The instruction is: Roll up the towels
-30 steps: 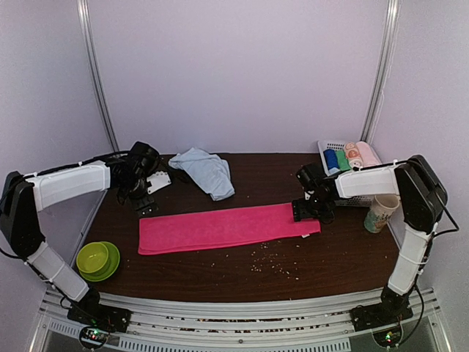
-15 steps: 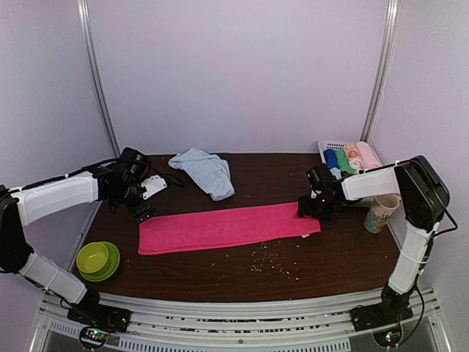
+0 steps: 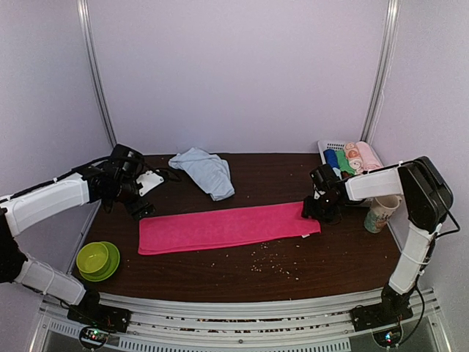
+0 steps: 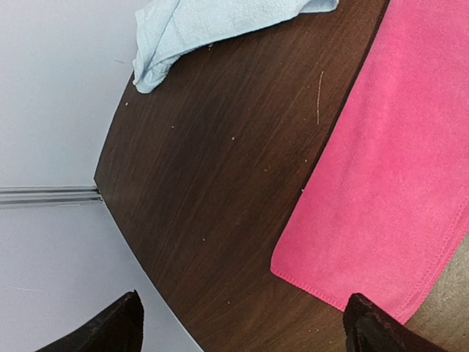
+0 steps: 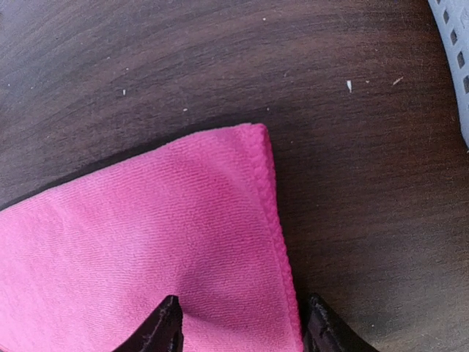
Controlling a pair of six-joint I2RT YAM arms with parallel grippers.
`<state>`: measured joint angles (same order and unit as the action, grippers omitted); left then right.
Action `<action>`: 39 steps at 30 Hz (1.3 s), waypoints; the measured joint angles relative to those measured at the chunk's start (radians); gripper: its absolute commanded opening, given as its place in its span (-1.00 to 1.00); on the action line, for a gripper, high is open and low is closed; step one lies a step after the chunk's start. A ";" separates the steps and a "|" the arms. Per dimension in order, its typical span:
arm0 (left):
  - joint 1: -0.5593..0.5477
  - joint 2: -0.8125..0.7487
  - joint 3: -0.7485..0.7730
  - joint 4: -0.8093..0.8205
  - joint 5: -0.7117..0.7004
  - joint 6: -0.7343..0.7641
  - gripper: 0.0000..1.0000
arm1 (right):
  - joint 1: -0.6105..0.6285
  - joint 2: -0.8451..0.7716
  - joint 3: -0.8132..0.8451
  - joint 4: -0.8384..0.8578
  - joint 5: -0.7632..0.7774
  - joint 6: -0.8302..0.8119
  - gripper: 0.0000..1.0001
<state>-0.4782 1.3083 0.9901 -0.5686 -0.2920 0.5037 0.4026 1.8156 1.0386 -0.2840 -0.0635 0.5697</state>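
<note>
Dark wood table: magenta towel lies flat as a long strip, light blue towel crumpled behind it. Both look soft and limp; grip the short-end hem. Right gripper open astride the right-end hem, contact unclear. Left gripper open wide near the left end.

Flat towel on the table centre, crumpled towel behind, basket back-right, bowl front-left
</note>
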 measured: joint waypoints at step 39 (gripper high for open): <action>0.000 -0.072 -0.018 0.000 0.031 -0.014 0.96 | 0.012 -0.433 -0.072 -0.214 0.168 -0.024 -1.00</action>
<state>-0.4782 1.2358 0.9722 -0.5686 -0.2611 0.4900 0.4149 1.3823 0.9668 -0.4976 0.1047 0.5461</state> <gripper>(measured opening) 0.978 0.015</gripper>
